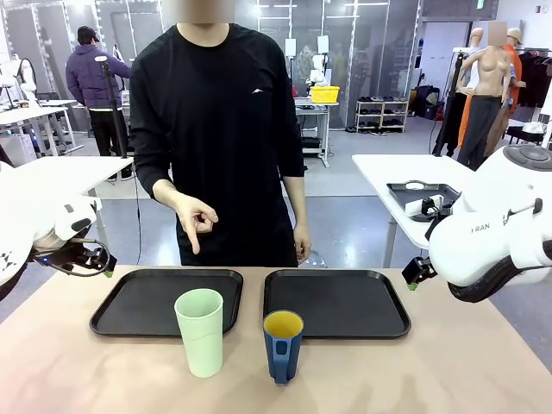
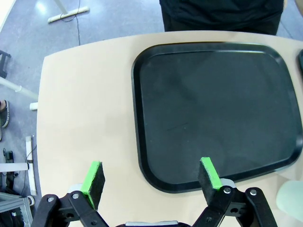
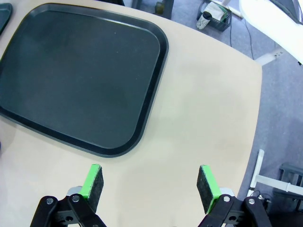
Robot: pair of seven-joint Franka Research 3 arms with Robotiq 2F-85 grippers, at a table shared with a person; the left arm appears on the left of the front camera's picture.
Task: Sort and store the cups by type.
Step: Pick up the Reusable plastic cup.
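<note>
Left black tray (image 1: 138,306), right black tray (image 1: 345,302) alongside, tan table (image 1: 466,371), person in black (image 1: 216,103)

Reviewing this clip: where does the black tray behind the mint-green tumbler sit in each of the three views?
Front view: the left tray lies left of centre, just behind the tumbler.
Left wrist view: the left tray spans the middle and right.
Right wrist view: the left tray is a dark sliver at the top left corner.
Shared landmark: the tan table around the tray's rim.
</note>
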